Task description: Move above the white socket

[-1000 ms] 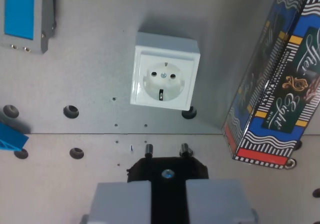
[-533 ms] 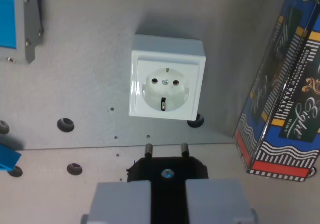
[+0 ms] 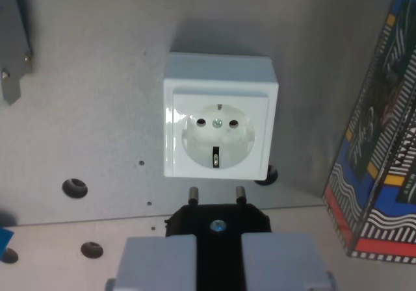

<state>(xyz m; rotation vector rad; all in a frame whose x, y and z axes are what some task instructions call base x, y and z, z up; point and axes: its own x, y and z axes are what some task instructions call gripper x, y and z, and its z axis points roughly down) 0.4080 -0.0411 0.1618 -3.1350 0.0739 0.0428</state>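
Directly ahead of the gripper (image 3: 218, 255), just beyond the tips of the two metal pins, sits the white socket (image 3: 220, 116), a square housing with a round recessed face, two pin holes, a centre screw and an earth clip at its lower edge. It stands on the grey metal surface (image 3: 97, 109), casting a shadow on the side away from the gripper. The gripper's two grey fingers (image 3: 159, 262) are closed on a black plug (image 3: 218, 221), which is clamped between them with its pins pointing toward the socket; the pins lie near the socket's closest edge, but whether they touch it cannot be told. Off to the wrist view's right of the gripper stands a tall patterned box (image 3: 383, 161) in blue, black, yellow and red, near the socket but apart from it. Several dark round holes (image 3: 74, 188) dot the surface to the wrist view's left of the gripper. Far off at the upper left edge, a grey bracket (image 3: 14, 50) is partly cut off by the frame.
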